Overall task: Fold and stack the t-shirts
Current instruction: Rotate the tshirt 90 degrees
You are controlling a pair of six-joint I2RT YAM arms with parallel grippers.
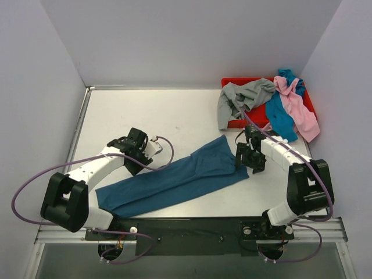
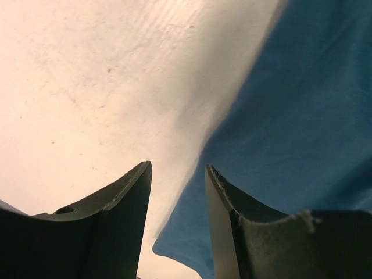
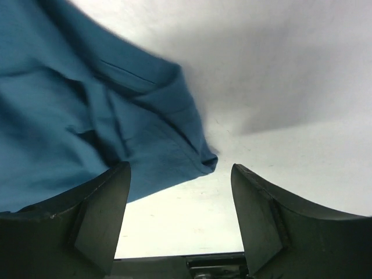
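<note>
2 ends need pinching next for a crosswise fold (my guess): left hand (image 2: 177,168) and right hand (image 3: 180,168) hang open, empty, beside the teal t-shirt (image 1: 174,180), a long strip on the counter (image 1: 157,110).

Most of the red tray (image 1: 234,81) lay buried under the grey t-shirt (image 1: 244,96), the pink t-shirt (image 1: 297,107) and the turquoise t-shirt (image 1: 280,119). I couldn't tell which of the last two lay uppermost. Both wrist cameras cut the dark teal t-shirt (image 3: 58,110) off at their edges.
</note>
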